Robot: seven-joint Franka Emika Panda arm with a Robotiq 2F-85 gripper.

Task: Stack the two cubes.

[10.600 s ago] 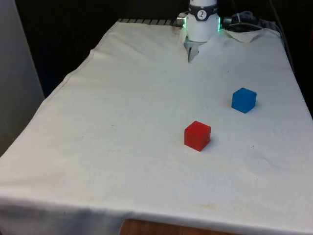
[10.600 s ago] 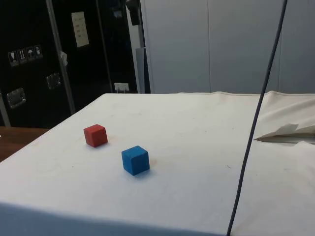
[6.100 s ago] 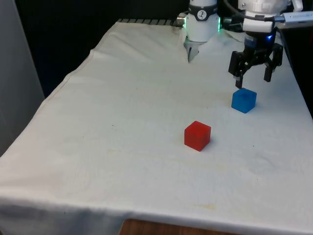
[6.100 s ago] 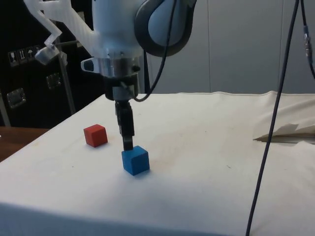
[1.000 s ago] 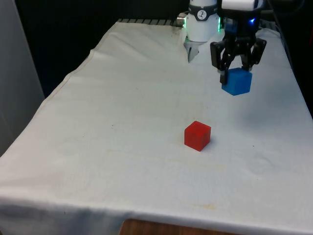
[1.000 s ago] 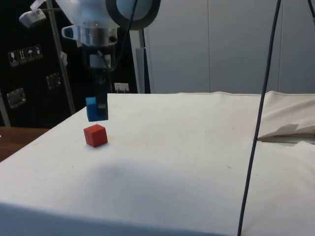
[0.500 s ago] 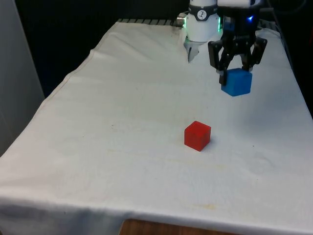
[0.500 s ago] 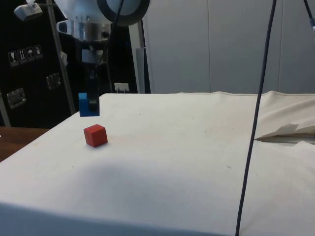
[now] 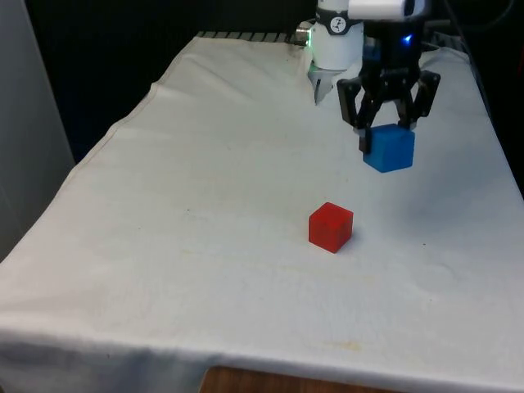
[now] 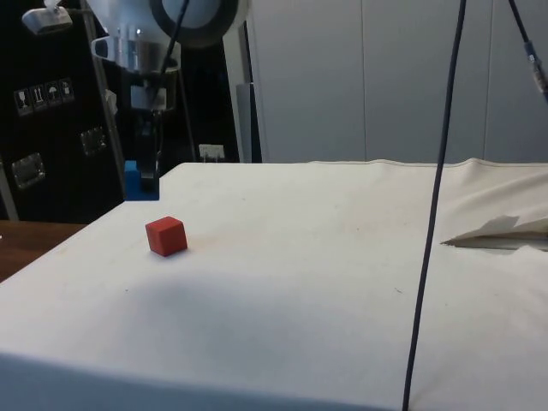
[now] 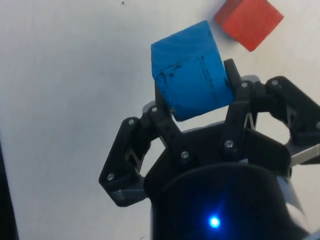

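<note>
— Where's your hand?

— Your black two-finger hand (image 9: 386, 135) is clamped on the solid blue cube (image 9: 389, 148), carrying it in the air above the white-clothed counter (image 9: 205, 205).

— And the other one?

— Your solid red cube (image 9: 331, 227) sits on the cloth, apart from the blue one, seemingly nearer the front view's left.

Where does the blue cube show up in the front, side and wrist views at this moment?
Front view: the blue cube hangs in the gripper above the cloth, beyond the red cube, towards the front view's right.
Side view: it hangs up and left of the red cube.
Wrist view: it sits between the fingers.
Shared landmark: the red cube.
</note>
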